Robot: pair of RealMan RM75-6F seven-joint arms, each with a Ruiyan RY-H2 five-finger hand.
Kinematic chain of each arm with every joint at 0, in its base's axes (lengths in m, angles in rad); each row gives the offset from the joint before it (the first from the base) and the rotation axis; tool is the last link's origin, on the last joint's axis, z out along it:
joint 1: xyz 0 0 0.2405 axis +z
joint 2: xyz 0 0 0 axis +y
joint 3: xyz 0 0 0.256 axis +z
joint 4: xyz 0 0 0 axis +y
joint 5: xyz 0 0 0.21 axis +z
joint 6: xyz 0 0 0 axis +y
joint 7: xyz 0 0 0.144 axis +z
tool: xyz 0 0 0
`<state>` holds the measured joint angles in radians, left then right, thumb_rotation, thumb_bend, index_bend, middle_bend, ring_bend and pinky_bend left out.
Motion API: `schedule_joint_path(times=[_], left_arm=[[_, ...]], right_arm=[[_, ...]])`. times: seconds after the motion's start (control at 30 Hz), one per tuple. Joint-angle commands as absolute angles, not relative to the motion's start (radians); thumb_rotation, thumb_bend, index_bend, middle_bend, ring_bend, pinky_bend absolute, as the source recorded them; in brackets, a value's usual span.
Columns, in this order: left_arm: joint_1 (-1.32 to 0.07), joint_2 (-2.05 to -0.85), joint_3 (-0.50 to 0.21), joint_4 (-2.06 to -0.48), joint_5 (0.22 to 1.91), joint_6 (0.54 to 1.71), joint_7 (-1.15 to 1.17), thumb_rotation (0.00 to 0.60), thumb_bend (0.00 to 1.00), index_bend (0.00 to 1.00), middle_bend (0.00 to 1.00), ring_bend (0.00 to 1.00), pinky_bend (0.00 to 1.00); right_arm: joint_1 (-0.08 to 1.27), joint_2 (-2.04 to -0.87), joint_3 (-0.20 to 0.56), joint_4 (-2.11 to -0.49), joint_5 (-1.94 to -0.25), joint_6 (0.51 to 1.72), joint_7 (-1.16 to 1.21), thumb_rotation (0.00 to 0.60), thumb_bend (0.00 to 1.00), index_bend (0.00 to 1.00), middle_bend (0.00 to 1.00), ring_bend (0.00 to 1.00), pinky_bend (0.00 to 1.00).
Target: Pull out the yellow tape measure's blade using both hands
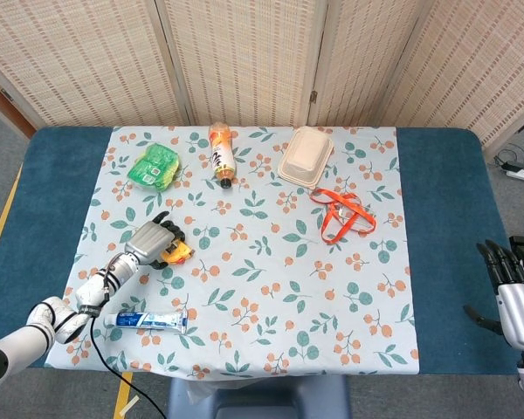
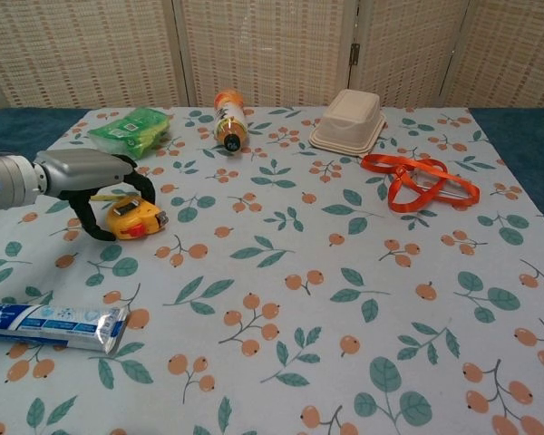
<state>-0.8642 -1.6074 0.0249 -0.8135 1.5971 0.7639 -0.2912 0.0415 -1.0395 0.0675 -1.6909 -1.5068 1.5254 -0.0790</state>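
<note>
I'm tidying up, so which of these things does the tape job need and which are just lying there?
Needed: yellow tape measure, left robot hand, right robot hand.
Lying about: toothpaste tube, orange strap, bottle, takeaway box, green packet.

Both views bright and evenly lit by diffuse overhead light, sharp focus throughout, no glare or motion blur, only soft short shadows under the left hand [image 2: 95, 177] and toothpaste tube [image 2: 53, 324], chest view shows slight wide-angle stretch toward the near tablecloth [image 2: 363, 362] edge.
</note>
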Motion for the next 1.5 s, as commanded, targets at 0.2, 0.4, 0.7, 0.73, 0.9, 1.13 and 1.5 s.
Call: schedule_joint_path(times=[0.2,0.4,0.7,0.73,0.9,1.13,1.5], left_arm=[[-0.851,-1.636,0.023,-0.791,1.595,0.827,-0.367,0.6,0.29,0.57,0.53,0.42,0.05],[-0.839,-1.587,-0.021,-0.914,1.545,0.861,-0.338,0.6,0.3,0.62,0.57,0.46,0.04],[-0.799,-1.444,-0.122,-1.306,1.394,0.915,-0.088,0.6,0.32,0.62,0.58,0.48,0.06],[-0.795,-1.428,-0.131,-1.355,1.372,0.917,-0.056,0.6,0.32,0.62,0.58,0.48,0.06],[-0.786,-1.368,-0.159,-1.538,1.29,0.928,0.077,0.6,0.32,0.61,0.58,0.48,0.07],[-0.793,-1.359,-0.185,-1.692,1.195,0.963,0.238,0.6,0.32,0.6,0.58,0.48,0.06],[-0.814,-1.444,-0.201,-1.743,1.115,1.024,0.379,0.6,0.33,0.6,0.58,0.48,0.05]], right_arm=[[0.052,-1.04,0.069,-1.695,-1.519,1.517,-0.082,0.6,0.19,0.0,0.09,0.1,0.0],[0.09,-1.028,0.064,-1.729,-1.56,1.471,-0.039,0.6,0.19,0.0,0.1,0.11,0.0],[0.22,-1.021,0.086,-1.83,-1.626,1.333,0.023,0.6,0.19,0.17,0.08,0.04,0.0],[0.242,-1.023,0.093,-1.849,-1.627,1.308,0.029,0.6,0.19,0.19,0.07,0.02,0.0],[0.342,-1.049,0.132,-1.911,-1.604,1.197,0.062,0.6,0.19,0.35,0.02,0.0,0.0],[0.491,-1.112,0.196,-1.952,-1.463,1.01,0.037,0.6,0.19,0.4,0.02,0.0,0.0],[0.632,-1.262,0.268,-1.94,-1.205,0.914,-0.031,0.6,0.19,0.42,0.02,0.02,0.0]])
